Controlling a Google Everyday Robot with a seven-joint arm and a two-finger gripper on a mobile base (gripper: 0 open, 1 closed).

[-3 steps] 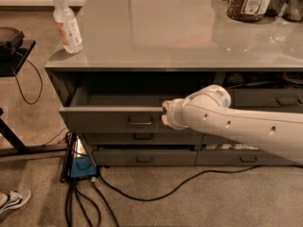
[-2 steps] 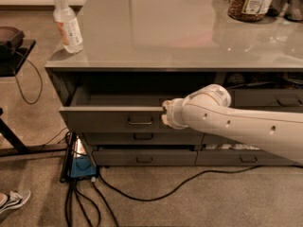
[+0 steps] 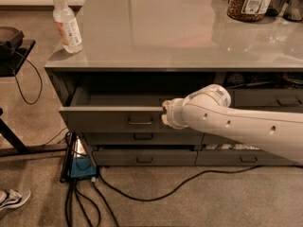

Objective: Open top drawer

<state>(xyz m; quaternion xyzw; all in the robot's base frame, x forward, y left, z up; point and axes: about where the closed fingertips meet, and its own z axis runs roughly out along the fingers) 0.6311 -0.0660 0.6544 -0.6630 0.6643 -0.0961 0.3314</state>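
Warm glare washes the countertop [image 3: 180,27]; claw [image 3: 165,116] at top drawer [image 3: 109,119] rim.

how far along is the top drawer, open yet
Done: the top drawer stands pulled well out of its stack, its inside showing below the counter. In hand: the gripper sits at the drawer front's upper edge, right of the handle. Left: little, perhaps a further pull, then backing away.
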